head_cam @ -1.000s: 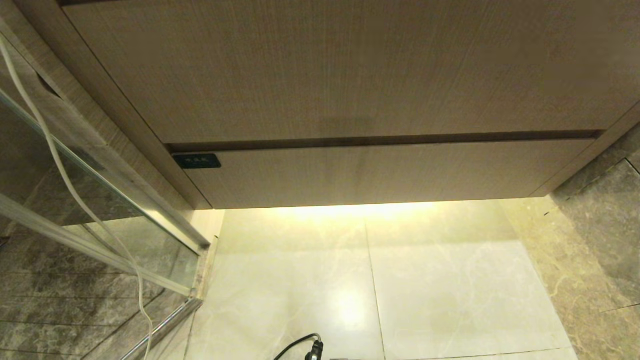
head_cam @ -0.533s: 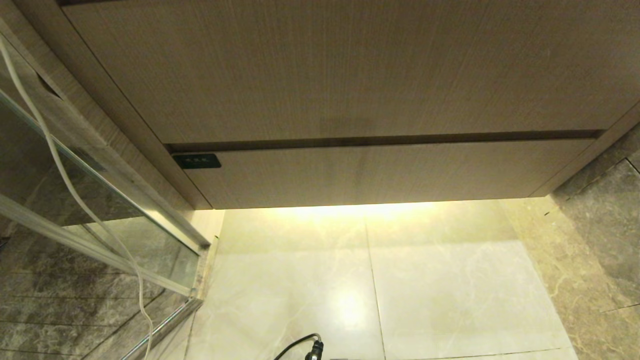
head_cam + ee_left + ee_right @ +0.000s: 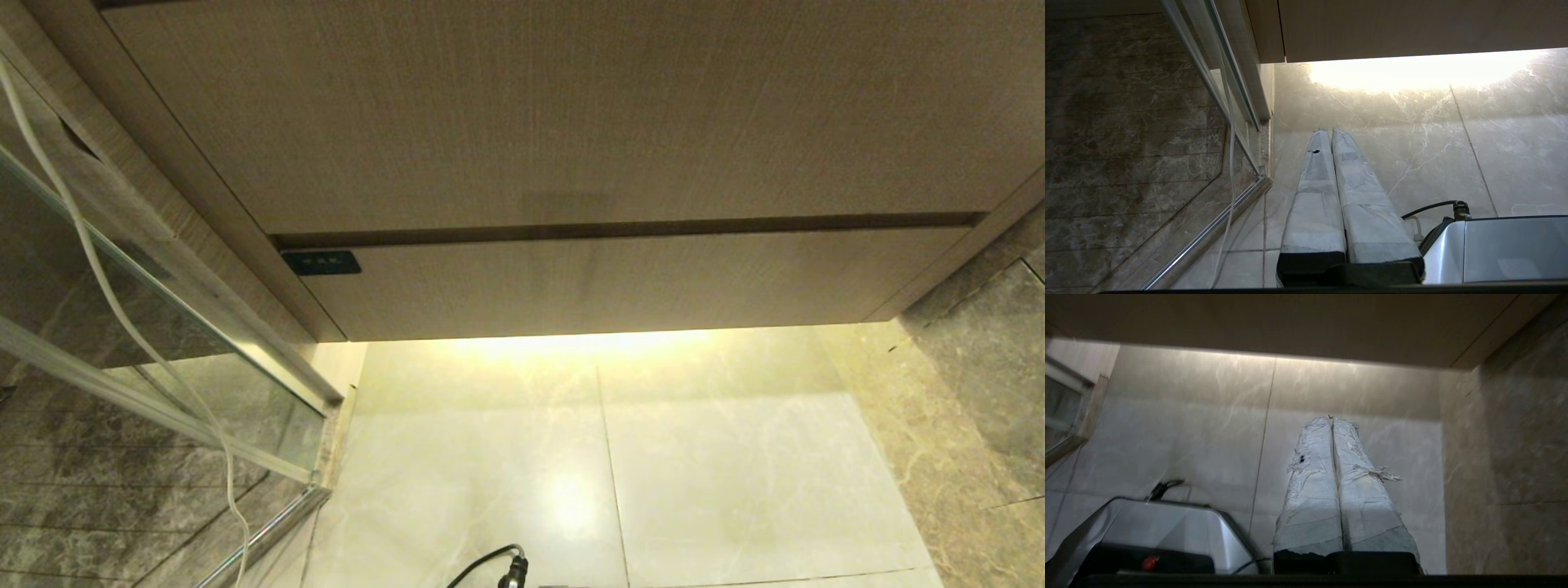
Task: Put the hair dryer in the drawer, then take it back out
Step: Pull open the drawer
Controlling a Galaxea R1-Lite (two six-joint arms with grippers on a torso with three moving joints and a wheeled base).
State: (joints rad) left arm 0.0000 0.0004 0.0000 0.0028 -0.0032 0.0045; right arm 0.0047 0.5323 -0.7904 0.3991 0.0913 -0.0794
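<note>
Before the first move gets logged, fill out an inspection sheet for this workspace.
Surface: pale glossy floor tiles, lit from under the cabinet.
Job's things: drawer shut, dark label at its upper left corner; hair dryer nothing seen.
Clutter: nothing seen.
Hands: left hand shut, empty, over the floor; right hand shut, empty, over the floor.
Cables: white cord hanging by the glass; black cable at the robot's base.
Surroundings: tall wood panel above the drawer, glass door left, dark marble wall right.

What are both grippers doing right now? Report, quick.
Left gripper: shut, holding nothing.
Right gripper: shut, holding nothing.
</note>
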